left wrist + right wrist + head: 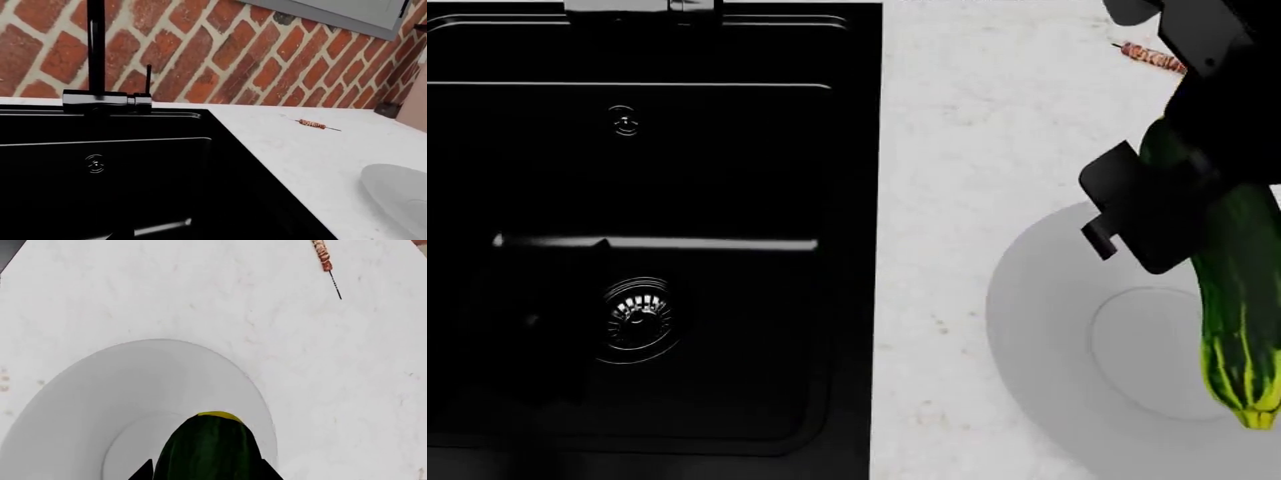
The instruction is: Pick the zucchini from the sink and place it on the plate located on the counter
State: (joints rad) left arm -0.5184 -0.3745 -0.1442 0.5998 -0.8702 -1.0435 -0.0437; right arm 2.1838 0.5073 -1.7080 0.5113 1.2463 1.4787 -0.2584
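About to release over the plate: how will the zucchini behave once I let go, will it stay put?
The zucchini looks round and glossy, so it will likely roll some. The plate has a shallow centre that may catch it. It looks stiff, held straight in the right tool without sagging.

Take the plate (pixel 1054 330) as your landmark. It sits on the counter (pixel 988 120), and the sink (pixel 507 60) is set into the counter to its left, with a strip of counter between them. The drain (pixel 637 317) lies in the sink's floor, left of the plate. The skewer (pixel 1149 57) lies on the counter behind the plate. The zucchini (pixel 1234 330) is over the plate's right part, held by your right gripper (pixel 1168 205).
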